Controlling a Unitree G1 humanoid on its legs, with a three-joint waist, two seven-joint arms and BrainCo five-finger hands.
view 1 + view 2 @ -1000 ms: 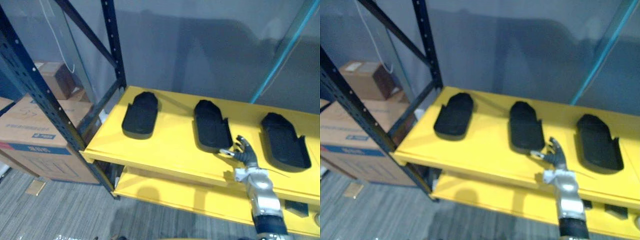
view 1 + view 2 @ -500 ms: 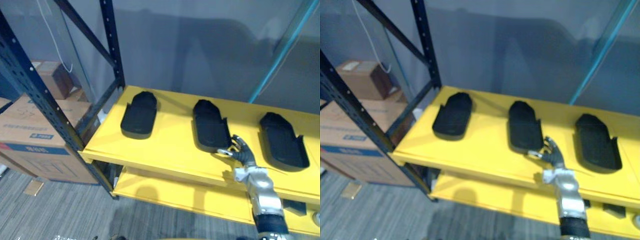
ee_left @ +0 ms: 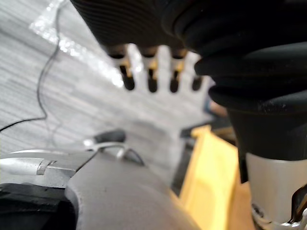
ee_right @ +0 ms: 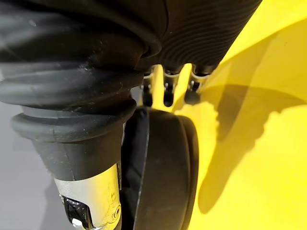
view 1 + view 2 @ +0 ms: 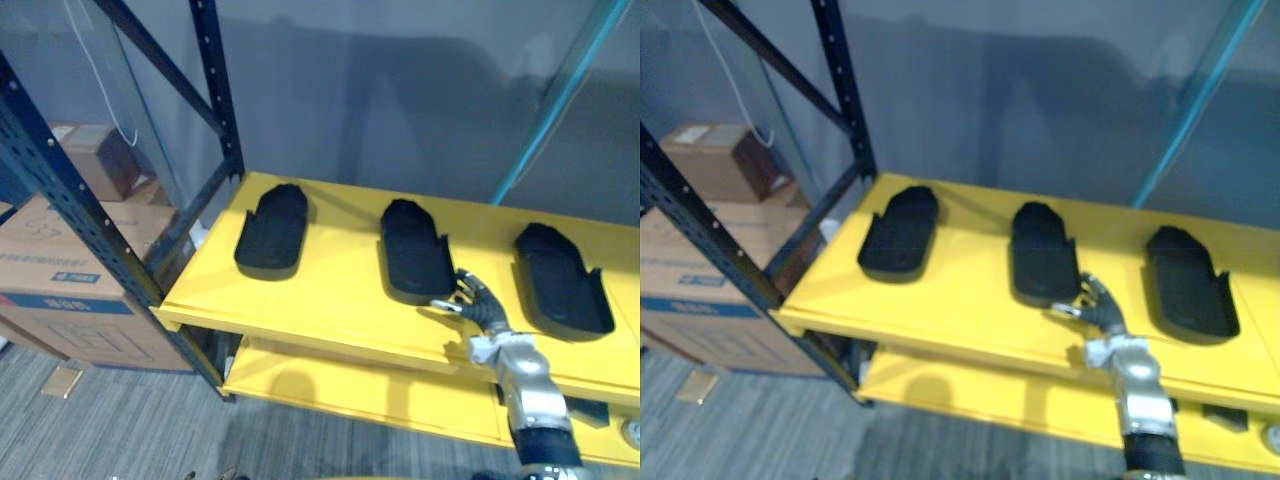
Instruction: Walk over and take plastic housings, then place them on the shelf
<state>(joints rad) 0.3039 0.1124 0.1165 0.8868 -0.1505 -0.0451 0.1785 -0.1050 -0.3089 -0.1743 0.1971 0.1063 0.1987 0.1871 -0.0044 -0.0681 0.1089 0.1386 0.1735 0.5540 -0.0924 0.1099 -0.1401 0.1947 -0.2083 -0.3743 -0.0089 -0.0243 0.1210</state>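
My right hand (image 5: 478, 305) was at the front part of the yellow shelf (image 5: 330, 290), just beside the near end of the middle housing (image 5: 415, 250). Its fingers (image 5: 1098, 296) were loosely bent and spread apart rather than clamped, with the thumb reaching toward the housing's near right corner. They were closed round nothing. Whether the thumb actually touched the plastic, I could not tell from the head views. In my right wrist view the dark fingertips (image 4: 168, 96) pointed down at the yellow board, and the rounded black edge of that housing (image 4: 163, 167) lay flat on the shelf close beside my wrist.

3 black plastic housings lay in a row on the shelf, all flat and well apart from one another. The left housing (image 5: 271, 229) was near the shelf's left end, the middle housing by my hand, and the right housing (image 5: 560, 278) toward the right end.

My left hand (image 3: 151, 72) hung over the grey floor (image 3: 57, 86), fingers straight and relaxed, holding nothing.

A dark blue upright (image 5: 215, 90) with a diagonal brace stood at the shelf's back left corner, and a teal post (image 5: 550, 100) slanted up behind the right side. A lower yellow shelf (image 5: 350, 390) showed beneath the upper one. Cardboard boxes (image 5: 60, 290) were stacked to the left of the rack, with a grey wall (image 5: 400, 100) behind it all.
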